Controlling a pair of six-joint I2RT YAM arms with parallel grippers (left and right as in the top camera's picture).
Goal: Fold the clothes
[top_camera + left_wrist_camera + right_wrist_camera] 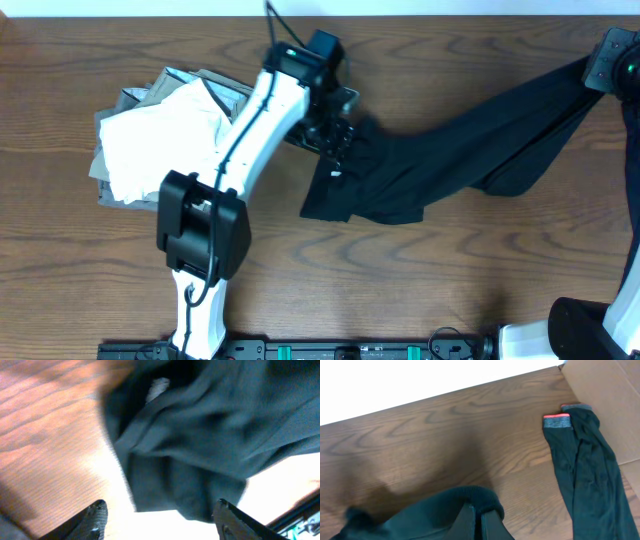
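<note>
My left jaws: on my left gripper [159, 510] the two fingers [95, 521] stand wide apart at the bottom of the left wrist view and grip nothing.
Shirt at my left jaws: the black T-shirt [200, 445] lies just beyond the fingertips and fills the centre and right of that view. Its rumpled lower edge dips towards the gap. I cannot tell whether either finger touches it.
Label: a small white label [159, 387] shows on the shirt near the top centre.
My right jaws: the fingers of my right gripper [480, 516] are pressed together at the bottom centre of the right wrist view, closed on a bunched fold of the same shirt. The cloth curls round them towards the lower left.
Shirt overall: in the overhead view it runs as one long dark band. It starts crumpled at the frame's centre, beside my left gripper, and reaches the upper right corner, where my right gripper holds it.
Underneath: a brown wooden table [450, 280].
In the way: my left arm [250, 130] crosses from the bottom edge up to the top centre, covering the shirt's upper left end.
Other clothes: a pile of white and grey clothes [150, 140] sits at the left of the overhead frame, its right edge under that arm, apart from the shirt.
Farthest: at the right of the right wrist view lies a dark garment [585, 475] with a grey, orange-edged band, below a cardboard box [605, 390].
</note>
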